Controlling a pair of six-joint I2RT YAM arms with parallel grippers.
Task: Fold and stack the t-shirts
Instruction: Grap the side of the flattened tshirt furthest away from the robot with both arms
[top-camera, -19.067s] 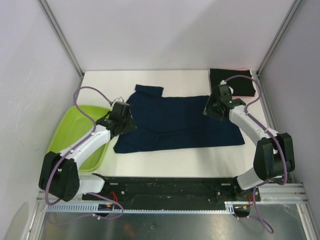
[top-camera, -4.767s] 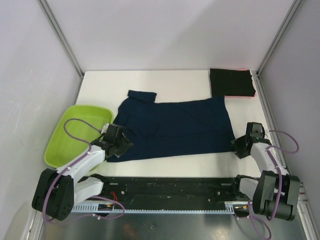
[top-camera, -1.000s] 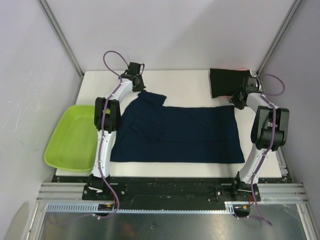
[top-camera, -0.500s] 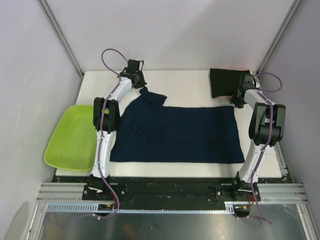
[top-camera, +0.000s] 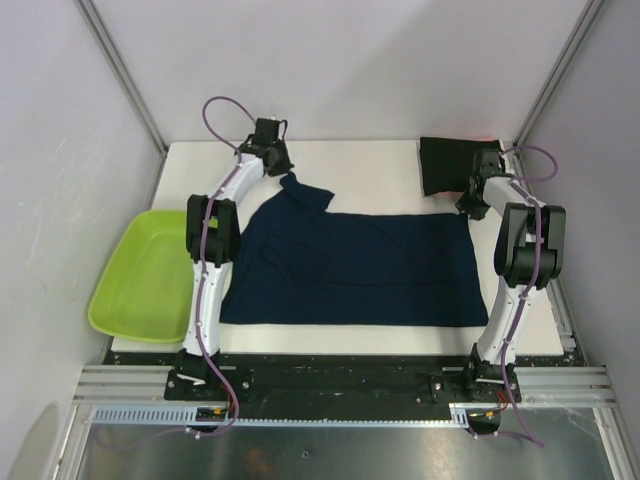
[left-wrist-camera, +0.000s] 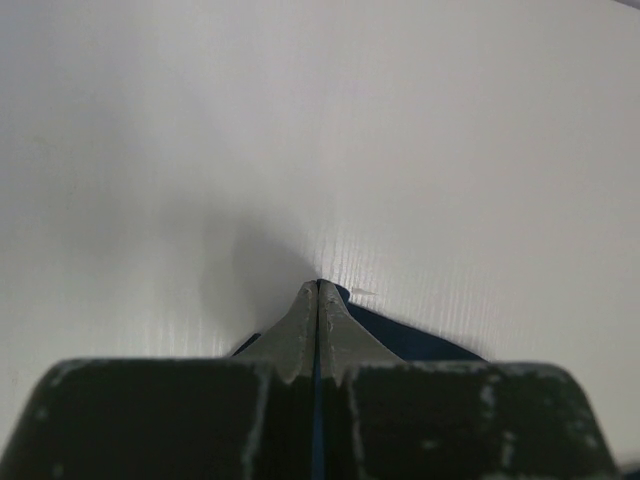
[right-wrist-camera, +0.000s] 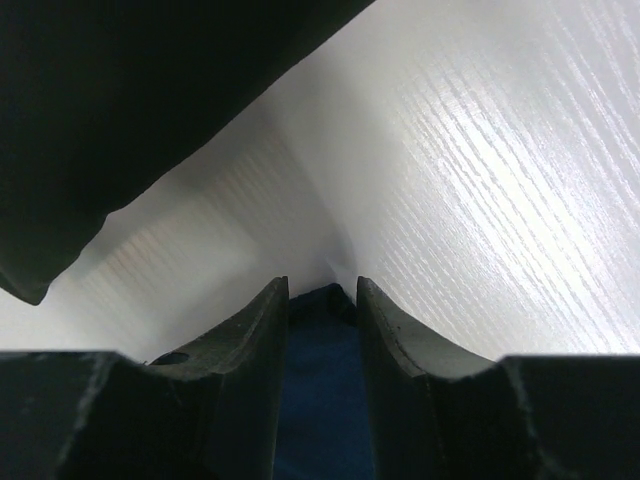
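Navy t-shirt (top-camera: 360, 265) lies spread flat; folded black t-shirt (top-camera: 445, 165) sits at far-right corner.

Tub (top-camera: 150, 275): lime-green, shallow, with rounded corners; sits at the table's left edge, toward the near side.
Table (top-camera: 370, 165): white, matte, faintly ribbed up close.
Walls (top-camera: 350, 70): pale grey panels on the left, far and right sides.
Posts (top-camera: 120, 75): two metal bars slanting up from the far corners.
Plate (top-camera: 340, 375): black, along the near edge.
Rail (top-camera: 340, 412): metal, just before the plate.
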